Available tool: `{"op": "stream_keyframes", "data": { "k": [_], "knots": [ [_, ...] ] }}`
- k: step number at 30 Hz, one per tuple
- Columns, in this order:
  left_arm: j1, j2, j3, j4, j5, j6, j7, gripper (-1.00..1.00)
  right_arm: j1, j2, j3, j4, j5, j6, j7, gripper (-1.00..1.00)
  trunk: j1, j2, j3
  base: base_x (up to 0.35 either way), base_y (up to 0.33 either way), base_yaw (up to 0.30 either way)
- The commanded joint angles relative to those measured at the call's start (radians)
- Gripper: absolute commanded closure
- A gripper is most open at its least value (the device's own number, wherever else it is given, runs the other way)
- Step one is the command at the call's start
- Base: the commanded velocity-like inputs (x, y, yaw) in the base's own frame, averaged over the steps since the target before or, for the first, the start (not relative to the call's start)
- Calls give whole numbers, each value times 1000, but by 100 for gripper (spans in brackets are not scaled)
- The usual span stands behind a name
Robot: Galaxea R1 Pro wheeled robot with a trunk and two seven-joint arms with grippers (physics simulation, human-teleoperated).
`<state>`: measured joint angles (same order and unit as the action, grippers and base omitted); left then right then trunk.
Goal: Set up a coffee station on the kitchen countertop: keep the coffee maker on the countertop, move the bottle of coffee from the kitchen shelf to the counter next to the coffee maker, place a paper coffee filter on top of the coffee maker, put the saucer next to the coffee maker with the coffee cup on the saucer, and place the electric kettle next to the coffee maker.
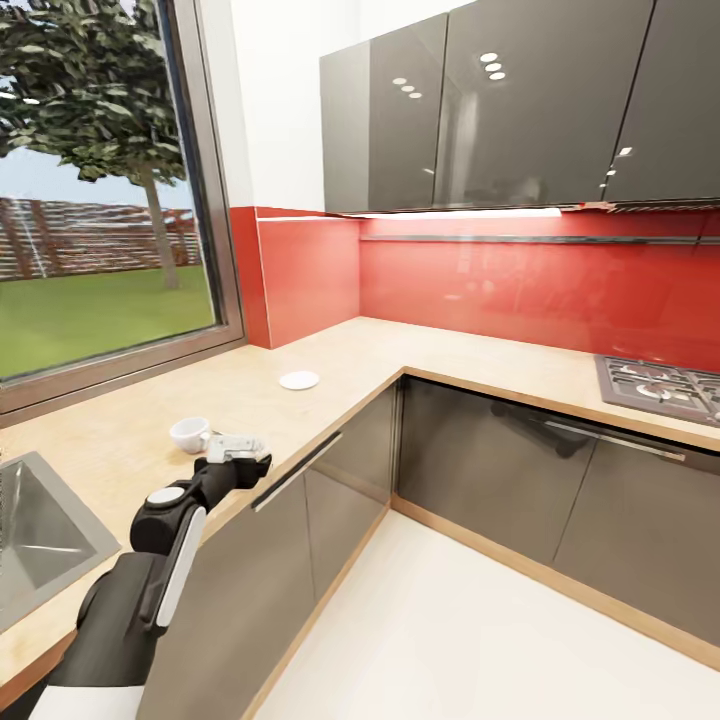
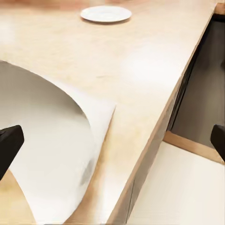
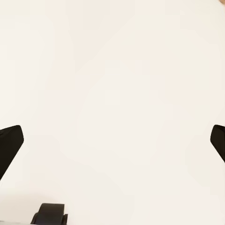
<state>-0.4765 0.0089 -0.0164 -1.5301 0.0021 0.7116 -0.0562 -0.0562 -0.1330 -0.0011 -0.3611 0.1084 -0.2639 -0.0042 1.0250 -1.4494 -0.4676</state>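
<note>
The coffee cup [image 1: 189, 433] sits on the countertop [image 1: 120, 420], the saucer [image 1: 298, 380] farther back, apart.

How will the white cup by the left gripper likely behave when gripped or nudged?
The coffee cup looks rigid and smooth, so probably slippery between the left gripper fingers. It seems small and light, likely sliding on the countertop if nudged. Probably fragile if dropped.

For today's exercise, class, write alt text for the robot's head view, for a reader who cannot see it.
The robot's left gripper reaches toward a white coffee cup on a beige L-shaped countertop; whether it touches the cup cannot be told. A white saucer lies farther along, apart from the cup. Around them are a window, red backsplash, grey cabinets, a sink corner and a gas hob.
</note>
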Motion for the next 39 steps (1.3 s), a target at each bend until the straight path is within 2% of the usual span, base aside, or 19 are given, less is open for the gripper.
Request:
{"op": "stream_keyframes", "data": {
  "k": [1,15,19,20,22,27,39],
  "knots": [
    [-1,1,0,-3,0,5,-4,-100,-1,0,0,0,8,-3,0,-100,0,-1,-1,0,79,0],
    [-1,2,0,40,-1,-5,-8,-100,-1,0,1,1,9,-6,0,-100,0,-1,-1,0,15,0],
    [-1,3,0,84,-1,-83,-11,-100,-1,0,1,1,9,-6,0,-100,0,-1,-1,0,0,0],
    [-1,3,0,97,-1,-122,-21,-100,-1,0,1,1,9,-6,0,-100,0,-1,-1,0,0,0],
    [-1,3,0,110,-2,-158,-52,-100,-1,0,1,1,9,-6,0,-100,0,-1,-1,0,0,0],
    [-1,4,1,121,-4,-186,-102,-100,-1,0,1,1,9,-6,0,-100,0,-1,-1,0,0,0],
    [-1,5,1,130,-8,-197,-121,-100,-1,0,1,1,10,-6,0,-100,0,-1,-1,0,0,0]
  ]
}}
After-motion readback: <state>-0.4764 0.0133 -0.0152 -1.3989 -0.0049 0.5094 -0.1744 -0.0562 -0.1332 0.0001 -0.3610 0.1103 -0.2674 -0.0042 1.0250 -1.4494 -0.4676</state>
